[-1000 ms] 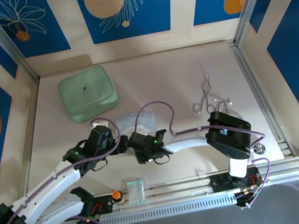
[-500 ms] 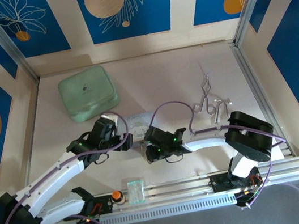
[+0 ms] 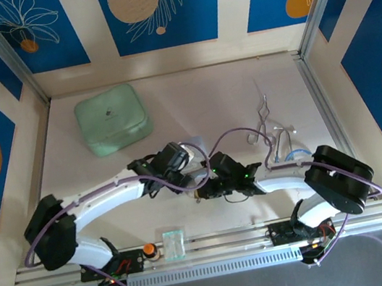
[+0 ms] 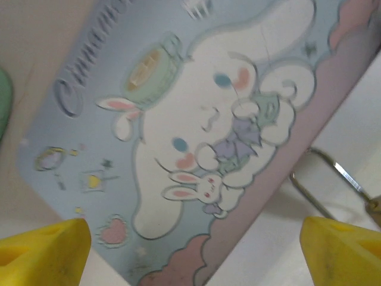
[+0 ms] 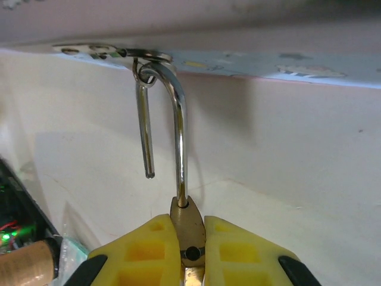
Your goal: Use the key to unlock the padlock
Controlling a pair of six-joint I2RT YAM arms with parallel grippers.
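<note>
In the right wrist view my right gripper (image 5: 190, 238) is shut on the brass body of the padlock (image 5: 189, 217). Its silver shackle (image 5: 180, 137) stands open, one leg hanging free. The bend is hooked through the hasp ring (image 5: 147, 67) on the pale blue cartoon tin (image 5: 286, 65). My left gripper (image 4: 193, 256) is open, its yellow fingertips (image 4: 44, 250) wide apart just above the tin's printed lid (image 4: 196, 119), and the shackle (image 4: 321, 179) shows at the right edge. From above, both grippers (image 3: 184, 165) (image 3: 205, 189) meet mid-table. The key is hidden.
A mint green square container (image 3: 112, 119) sits at the back left. Thin metal tools (image 3: 264, 120) and a small blue-rimmed object (image 3: 296, 155) lie at the right, near the aluminium rail (image 3: 331, 127). A small clear box (image 3: 172, 241) rests on the front rail.
The left arm has stretched to the right, and its gripper now covers the tin. The right gripper and elbow have shifted right.
</note>
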